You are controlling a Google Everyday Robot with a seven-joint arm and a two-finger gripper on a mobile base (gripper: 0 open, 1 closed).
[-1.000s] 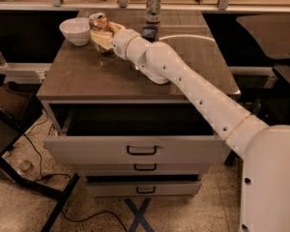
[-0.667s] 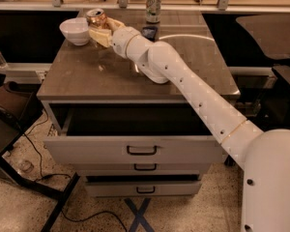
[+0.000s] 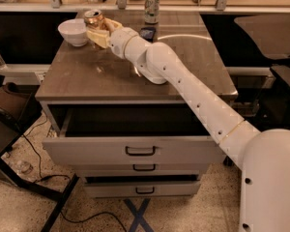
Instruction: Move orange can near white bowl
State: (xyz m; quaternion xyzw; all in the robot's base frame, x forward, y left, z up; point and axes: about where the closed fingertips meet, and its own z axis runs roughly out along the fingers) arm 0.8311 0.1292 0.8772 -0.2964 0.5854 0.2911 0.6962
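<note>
Drawer [image 3: 135, 149]: the top 1 of the cabinet's drawers stands pulled open, nearest the camera.
Tabletop [image 3: 87, 76]: brown and flat, above the drawer; it carries all the items.
Arm [image 3: 183, 81]: white, reaching from the lower right across the tabletop to its far-left corner.
Gripper [image 3: 97, 33]: at the far-left part of the tabletop, just right of the bowl; its 2 pale fingers are opening around the orange can's lower body.
Orange can [image 3: 93, 18]: orange-brown metal with a silver top, standing between the opening fingers just beside the white bowl's right rim.
Can's axis: the long axis is about vertical, silver top up.
White bowl [image 3: 73, 32]: small, round, plain, mouth up, at the far-left corner.
White-and-green can [image 3: 152, 6]: upright at the far edge, well right of the bowl.
Change over 1 second: the gripper has started to open, letting go of the can beside the bowl.
</note>
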